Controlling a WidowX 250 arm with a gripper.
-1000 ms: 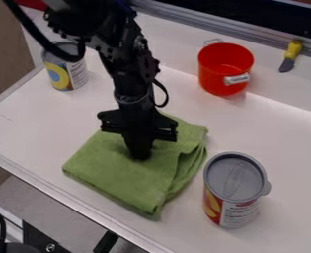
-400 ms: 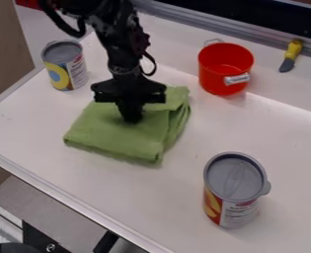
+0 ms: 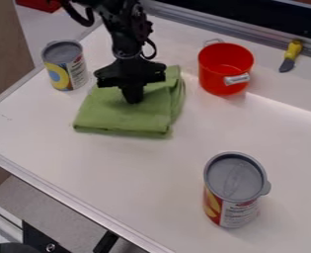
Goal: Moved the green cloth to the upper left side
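The gripper (image 3: 133, 98) points down onto the upper middle of the green cloth (image 3: 121, 117), its tip touching the fabric and appearing closed on a bit of it. Folded and lying on the white table, the cloth is in the upper left, right of the yellow-and-blue can and left of the red pot. The arm covers part of the cloth's top edge.
Left of the cloth stands a can with a yellow and blue label (image 3: 65, 65). A red pot (image 3: 225, 69) is at the upper right, with a yellow-handled knife (image 3: 290, 56) beyond it. Another grey-lidded can (image 3: 233, 189) stands at the lower right of the white table (image 3: 137, 188).
The gripper has moved up the view, away from the lower right can, and the green cloth has slid along with it. Both cans, the pot and the knife have stayed in place.
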